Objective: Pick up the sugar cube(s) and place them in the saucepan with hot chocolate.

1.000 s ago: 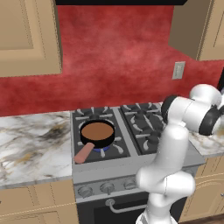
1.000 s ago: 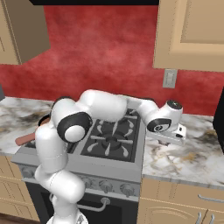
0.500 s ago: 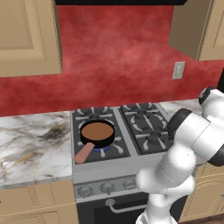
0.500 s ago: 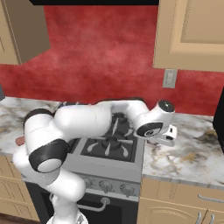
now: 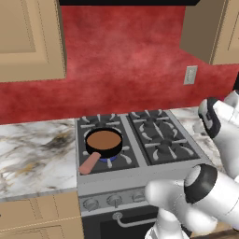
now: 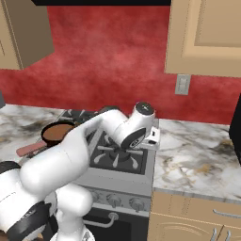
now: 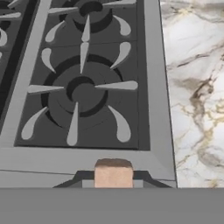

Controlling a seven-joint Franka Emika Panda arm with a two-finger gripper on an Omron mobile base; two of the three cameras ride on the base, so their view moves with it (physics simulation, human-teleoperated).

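Note:
A small tan sugar cube [image 7: 113, 173] sits between my dark fingertips at the bottom of the hand view, with my gripper [image 7: 113, 179] shut on it. Below it lie the stove's right-hand burners [image 7: 83, 94] and the stove's right edge. In the right base view my hand [image 6: 149, 134] hovers over that same edge, its fingers hidden behind the wrist. The saucepan with hot chocolate [image 5: 103, 140] stands on the front left burner, black with brown liquid, its pink handle [image 5: 88, 163] pointing toward the front. It also appears as a saucepan [image 6: 56, 132] left of my arm.
Marble counter [image 7: 197, 87] runs to the right of the stove and more counter [image 5: 32, 154] to its left. A red backsplash with a wall outlet [image 6: 181, 84] stands behind. Wooden cabinets [image 5: 28, 37] hang overhead. Stove knobs [image 5: 114, 200] line the front panel.
My arm has swung left from the right counter, carrying the hand to the stove's right edge. The elbow has dropped low in front. The saucepan has not moved.

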